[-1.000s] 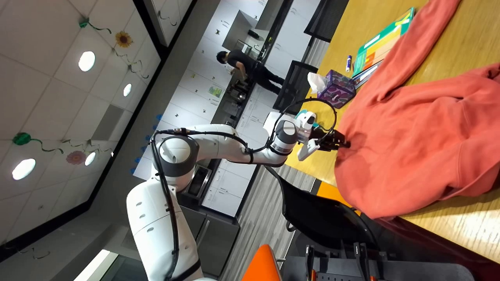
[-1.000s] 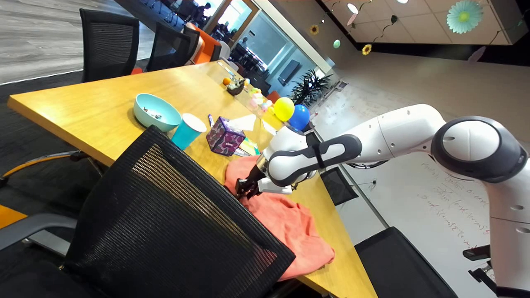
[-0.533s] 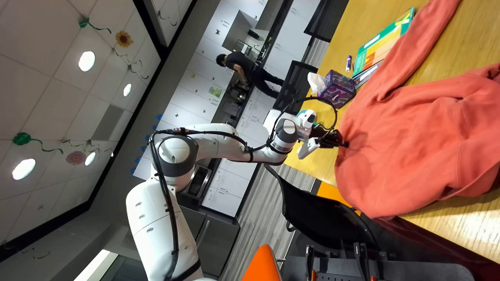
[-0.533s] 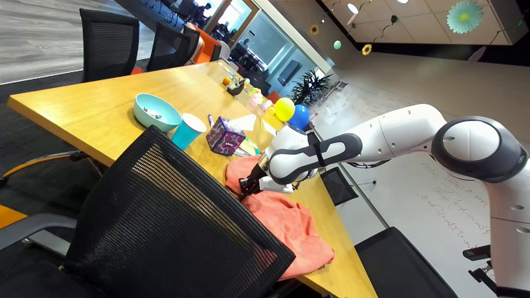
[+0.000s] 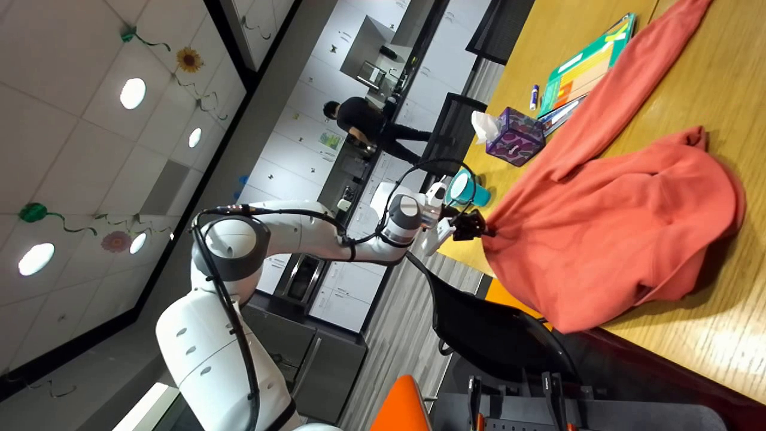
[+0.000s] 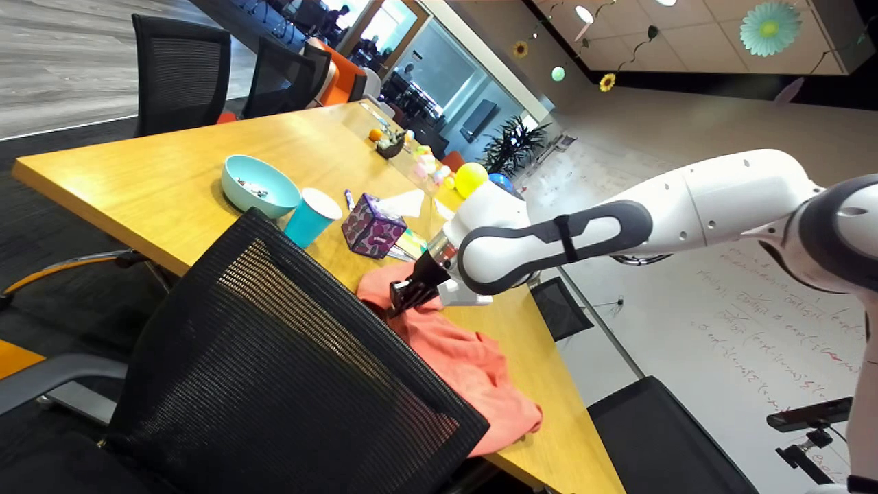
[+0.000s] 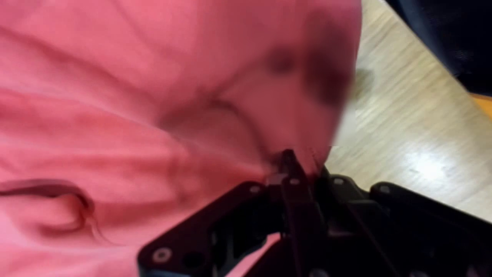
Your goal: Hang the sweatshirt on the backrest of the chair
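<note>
The large, coral-red fabric sweatshirt (image 5: 610, 227) sags onto the honey-coloured wooden table (image 5: 712, 341) beyond the black, roughly rectangular mesh backrest of the chair (image 6: 295, 377), and I see none over its top edge. The black two-fingered gripper (image 7: 306, 163) has a fold pinched tight, just past that edge in an exterior view. From there the cloth runs roughly alongside the backrest, not across it; I judge the carry must rise and cross that edge.

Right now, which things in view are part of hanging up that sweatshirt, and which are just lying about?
Part of the job: sweatshirt; gripper, closed on it; probably nearest black chair backrest.

Just lying about: tissue box; teal cup; bowl; marker; booklet.
</note>
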Tool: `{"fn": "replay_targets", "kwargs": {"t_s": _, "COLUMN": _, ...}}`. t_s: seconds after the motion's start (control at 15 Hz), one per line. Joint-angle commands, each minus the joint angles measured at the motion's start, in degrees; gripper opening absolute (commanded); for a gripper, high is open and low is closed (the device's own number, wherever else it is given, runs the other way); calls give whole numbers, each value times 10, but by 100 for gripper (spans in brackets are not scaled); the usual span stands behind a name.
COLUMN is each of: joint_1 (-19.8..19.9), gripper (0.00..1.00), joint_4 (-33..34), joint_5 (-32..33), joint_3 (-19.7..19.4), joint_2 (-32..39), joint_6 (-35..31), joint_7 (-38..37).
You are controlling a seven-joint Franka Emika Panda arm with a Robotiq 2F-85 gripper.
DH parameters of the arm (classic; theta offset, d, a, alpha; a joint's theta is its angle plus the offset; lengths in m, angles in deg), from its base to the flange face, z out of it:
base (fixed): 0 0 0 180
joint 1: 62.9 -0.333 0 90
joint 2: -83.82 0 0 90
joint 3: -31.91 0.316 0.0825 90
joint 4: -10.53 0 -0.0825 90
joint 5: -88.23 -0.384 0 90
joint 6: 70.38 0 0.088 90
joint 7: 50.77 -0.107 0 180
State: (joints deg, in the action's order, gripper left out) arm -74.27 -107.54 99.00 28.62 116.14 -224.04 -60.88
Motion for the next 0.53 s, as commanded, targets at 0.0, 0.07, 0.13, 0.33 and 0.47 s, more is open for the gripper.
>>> {"fn": "replay_targets", "kwargs": {"t_s": 0.0, "joint_1": -16, "gripper": 2, "joint_4": -88, "joint_5": 15, "joint_3": 23, "joint_2": -120, "joint_6": 18, "joint_7": 24}}
{"fn": "replay_targets", "kwargs": {"t_s": 0.07, "joint_1": -16, "gripper": 2, "joint_4": -101, "joint_5": 14, "joint_3": 32, "joint_2": -143, "joint_6": 22, "joint_7": 33}}
{"fn": "replay_targets", "kwargs": {"t_s": 0.13, "joint_1": -14, "gripper": 2, "joint_4": -114, "joint_5": 12, "joint_3": 45, "joint_2": -167, "joint_6": 28, "joint_7": 44}}
{"fn": "replay_targets", "kwargs": {"t_s": 0.33, "joint_1": -11, "gripper": 2, "joint_4": -143, "joint_5": 4, "joint_3": 79, "joint_2": -233, "joint_6": 51, "joint_7": 78}}
{"fn": "replay_targets", "kwargs": {"t_s": 0.47, "joint_1": -14, "gripper": 2, "joint_4": -157, "joint_5": 3, "joint_3": 99, "joint_2": -276, "joint_6": 68, "joint_7": 94}}
